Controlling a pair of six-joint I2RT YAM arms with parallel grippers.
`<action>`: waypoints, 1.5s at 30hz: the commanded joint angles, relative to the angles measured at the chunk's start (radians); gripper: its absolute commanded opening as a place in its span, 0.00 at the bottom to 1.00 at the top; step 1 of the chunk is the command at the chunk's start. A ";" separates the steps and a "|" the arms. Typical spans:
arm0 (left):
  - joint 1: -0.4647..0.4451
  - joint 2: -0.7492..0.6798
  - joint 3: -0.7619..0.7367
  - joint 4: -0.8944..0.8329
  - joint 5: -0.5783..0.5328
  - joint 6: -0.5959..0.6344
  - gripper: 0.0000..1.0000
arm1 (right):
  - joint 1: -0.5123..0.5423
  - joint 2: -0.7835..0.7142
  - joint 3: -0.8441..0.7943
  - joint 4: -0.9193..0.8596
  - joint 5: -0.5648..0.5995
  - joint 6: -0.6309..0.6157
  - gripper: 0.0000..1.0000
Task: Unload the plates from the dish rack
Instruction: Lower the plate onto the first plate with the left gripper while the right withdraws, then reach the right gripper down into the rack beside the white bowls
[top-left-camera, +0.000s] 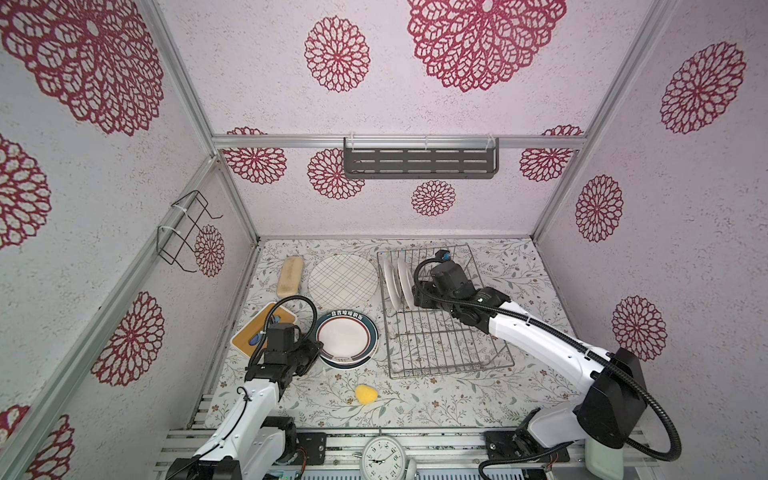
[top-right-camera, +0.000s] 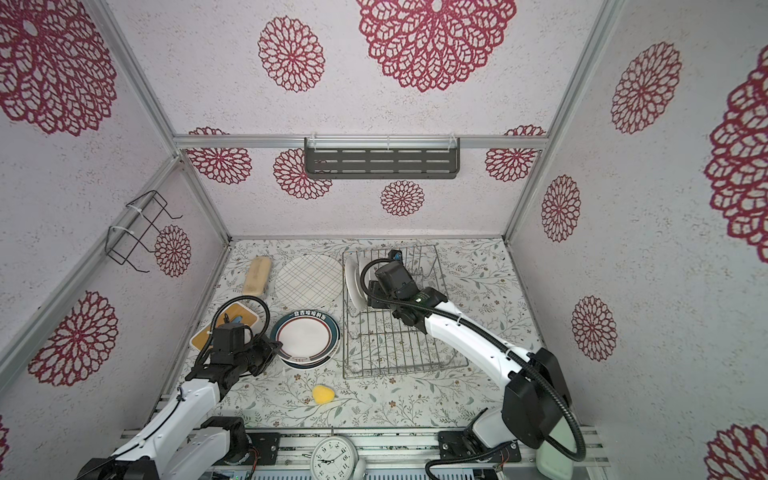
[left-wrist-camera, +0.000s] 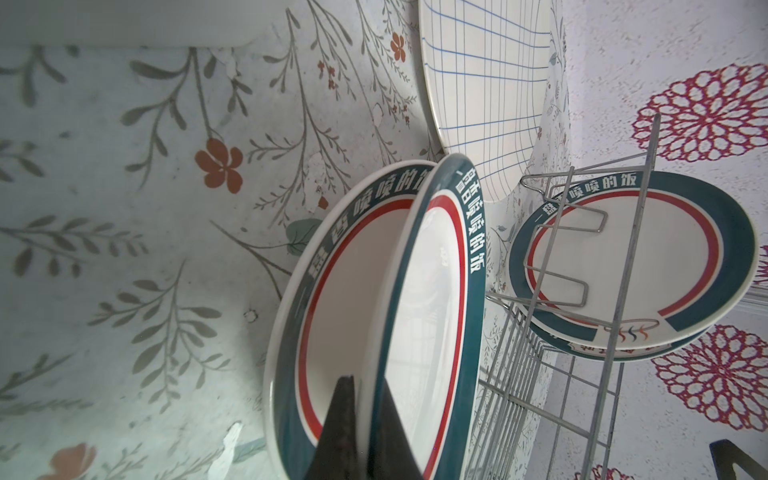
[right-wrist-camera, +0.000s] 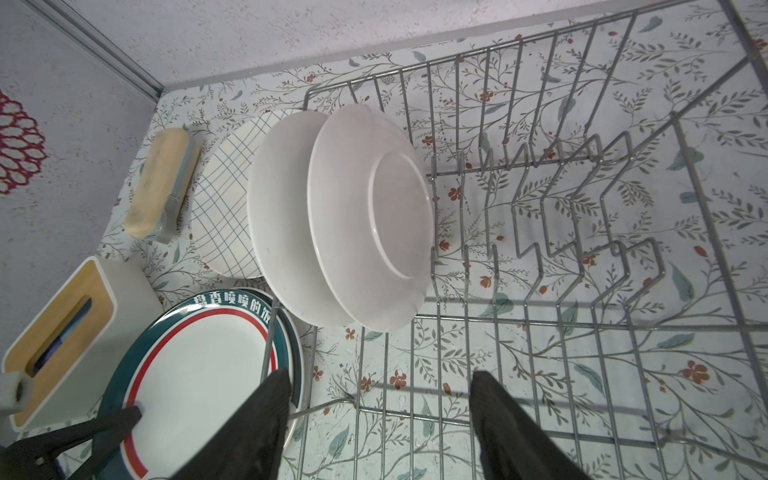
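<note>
A round white clock face (top-left-camera: 383, 457) lies at the near edge, between the two arm bases. Beyond it, a floral-patterned bench (top-left-camera: 415, 403) carries a yellow sponge (top-left-camera: 365, 394).

On the left, the left fingers (left-wrist-camera: 345, 428) are clenched on the near rim of the upper green-rimmed plate (top-left-camera: 347, 336). That edge is tilted up off the lower green-rimmed plate (left-wrist-camera: 332, 270), while the far edges stay together. A white box with a wooden lid (top-left-camera: 257, 332) sits just left of them. Farther back, a grid-lined plate (top-left-camera: 343, 280) lies flat on the bench, beside a tan oblong brush (top-left-camera: 289, 276).

On the right stands the dish rack (top-left-camera: 440, 345), a silver wire tray. Two standing plates (top-left-camera: 399, 278) lean upright in its far left corner, plain white backs toward the right arm. The right fingers (right-wrist-camera: 266, 424) are spread wide over the rack, near those plates, grasping nothing.
</note>
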 joint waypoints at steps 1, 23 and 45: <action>0.005 0.003 -0.005 0.075 0.018 -0.003 0.00 | 0.024 0.023 0.060 -0.055 0.103 -0.045 0.72; 0.005 0.012 0.021 -0.031 -0.023 0.039 0.28 | 0.075 0.253 0.290 -0.219 0.347 -0.127 0.76; 0.003 0.032 0.074 -0.076 -0.025 0.063 0.68 | 0.117 0.371 0.400 -0.245 0.391 -0.163 0.75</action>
